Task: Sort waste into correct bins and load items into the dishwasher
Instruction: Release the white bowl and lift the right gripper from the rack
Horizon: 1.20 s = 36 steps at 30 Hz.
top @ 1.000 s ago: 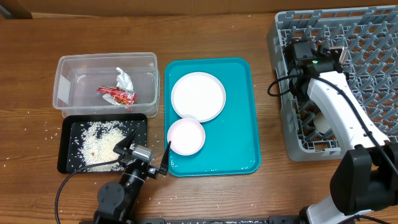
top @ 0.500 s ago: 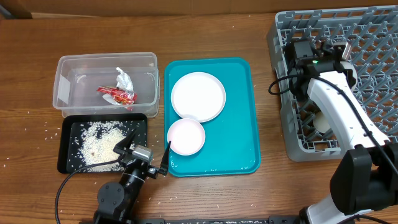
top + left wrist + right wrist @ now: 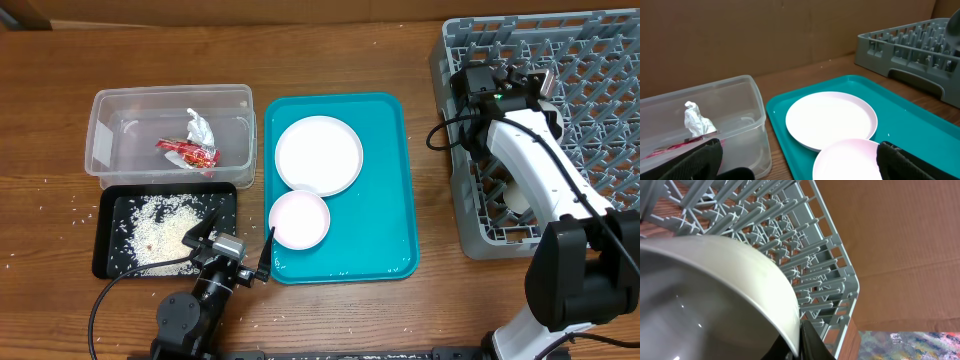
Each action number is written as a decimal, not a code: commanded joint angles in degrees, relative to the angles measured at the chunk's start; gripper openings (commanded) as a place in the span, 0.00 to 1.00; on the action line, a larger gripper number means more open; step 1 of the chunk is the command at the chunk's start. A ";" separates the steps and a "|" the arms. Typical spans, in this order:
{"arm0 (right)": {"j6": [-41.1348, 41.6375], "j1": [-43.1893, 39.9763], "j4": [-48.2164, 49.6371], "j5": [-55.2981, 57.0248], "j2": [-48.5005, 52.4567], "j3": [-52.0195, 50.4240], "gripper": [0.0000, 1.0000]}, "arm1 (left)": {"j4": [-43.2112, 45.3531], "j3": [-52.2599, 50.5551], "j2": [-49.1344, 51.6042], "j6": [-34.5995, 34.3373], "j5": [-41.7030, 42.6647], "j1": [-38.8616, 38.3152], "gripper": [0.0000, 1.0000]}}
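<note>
My right gripper (image 3: 543, 84) hovers over the middle of the grey dishwasher rack (image 3: 600, 60). In the right wrist view the gripper (image 3: 799, 347) is shut on the rim of a white bowl (image 3: 715, 290), with the rack's pegs (image 3: 805, 270) behind it. The left gripper (image 3: 236, 256) rests open at the table's front edge, and its black fingers (image 3: 700, 160) frame a small white bowl (image 3: 299, 218). That bowl and a round white plate (image 3: 318, 154) sit on the teal tray (image 3: 385, 200). The clear tub (image 3: 120, 135) holds the red wrapper (image 3: 187, 152) and a white paper scrap (image 3: 199, 126). Rice crumbs (image 3: 160, 232) lie in the black tray (image 3: 110, 215).
Another white dish (image 3: 518, 195) lies in the rack, partly hidden under the right arm. A few rice grains are scattered on the wooden table left of the black tray (image 3: 70, 205). A brown cardboard wall stands behind the table (image 3: 765, 35).
The right wrist has shifted slightly toward the back left over the rack, still holding the bowl. The left arm and the things on the tray have not moved.
</note>
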 commanded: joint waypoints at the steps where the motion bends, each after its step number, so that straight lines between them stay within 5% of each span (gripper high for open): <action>1: 0.66 2.01 -0.28 -0.76 -0.15 0.63 0.08 | 0.02 -0.28 -0.59 0.09 0.04 0.35 1.00; 11: 0.68 6.91 -1.55 0.81 -0.04 -1.03 0.08 | 0.02 -0.28 -0.59 0.09 0.04 0.35 1.00; 20: -0.11 5.79 0.63 13.07 -0.07 -0.79 0.08 | 0.02 -0.28 -0.59 0.09 0.04 0.35 1.00; 25: -6.51 2.47 5.70 6.91 -0.04 -0.81 0.07 | 0.02 -0.28 -0.59 0.09 0.04 0.35 1.00; 36: -6.47 3.78 4.11 1.64 2.25 -1.09 0.06 | 0.02 -0.28 -0.59 0.09 0.04 0.35 1.00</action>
